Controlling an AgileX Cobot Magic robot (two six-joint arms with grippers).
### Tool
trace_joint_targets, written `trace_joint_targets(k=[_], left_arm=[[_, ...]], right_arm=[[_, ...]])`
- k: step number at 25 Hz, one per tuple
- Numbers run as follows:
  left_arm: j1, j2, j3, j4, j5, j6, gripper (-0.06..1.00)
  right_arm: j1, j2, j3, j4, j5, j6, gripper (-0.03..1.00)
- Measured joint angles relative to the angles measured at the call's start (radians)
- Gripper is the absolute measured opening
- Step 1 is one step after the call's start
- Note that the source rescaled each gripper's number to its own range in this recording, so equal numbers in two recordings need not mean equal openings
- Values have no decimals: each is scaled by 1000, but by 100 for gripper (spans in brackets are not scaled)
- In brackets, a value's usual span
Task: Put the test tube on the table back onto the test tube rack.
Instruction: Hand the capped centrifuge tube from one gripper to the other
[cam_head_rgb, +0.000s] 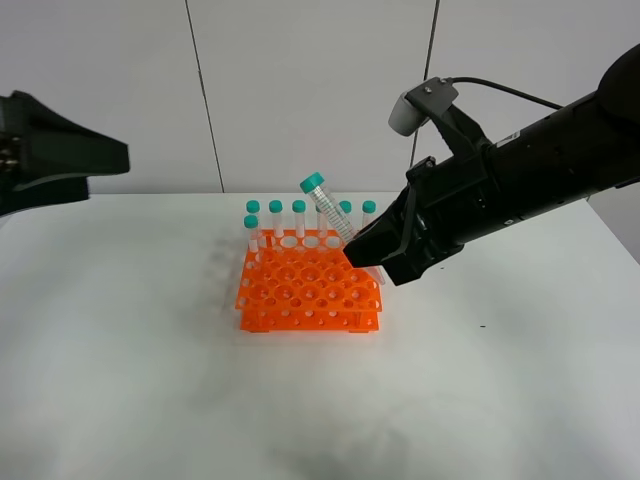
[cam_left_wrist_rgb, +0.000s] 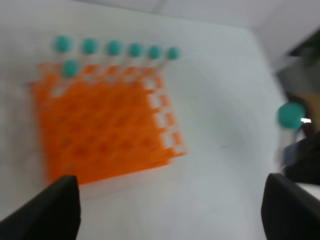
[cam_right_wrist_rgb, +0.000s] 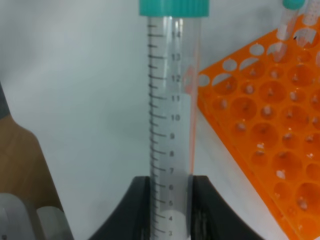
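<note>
Closest to us is the bare white surface (cam_head_rgb: 300, 410), and nothing lies on it there.

A bit further back sits the orange test tube rack (cam_head_rgb: 300, 290). Most of its round holes are empty.

At the right back corner of the rack is the right gripper (cam_head_rgb: 368, 262). It is squeezed tight on the test tube (cam_head_rgb: 328, 210), so the tube is up in the air and not on the surface. In the right wrist view, the two black fingers (cam_right_wrist_rgb: 137, 205) pinch the low part of the tube. The pointed tip is hidden.

The tube is not straight up. It leans, with its green cap high and tipped toward the left, over the rack. The right wrist view shows the white surface behind the tube and the rack off to one side. So I think the tip is not over a hole yet.

The tube will likely need to stand up straight and slide sideways over an empty hole before it goes down.

At the very back of the rack stand seven other tubes (cam_head_rgb: 275, 215) with green caps.

The left gripper (cam_left_wrist_rgb: 172, 210) is wide apart and holds nothing. It is well away, so the right arm is the nearer one.
</note>
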Motion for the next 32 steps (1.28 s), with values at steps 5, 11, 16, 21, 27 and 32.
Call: trace_joint_targets(k=[5,11,16,21,27,32], left_arm=[[-131,191,0,-263,-61,188,98],[-310,337,0,-492,-165,330,98],[-362,405,-9,-641,-182,442,98],[-373,419,-25,-677,-182,470,97],[-437,419,-25,-680,-201,489,96],[-446,419,-25,-715,-223,494,96]], right_arm=[[0,1,0,27,-1,-14,2],[0,1,0,33,-1,-16,2],[0,1,0,34,-1,-18,2],[0,1,0,34,1,-17,2],[0,1,0,37,10,-15,2],[0,1,0,37,21,-15,2]])
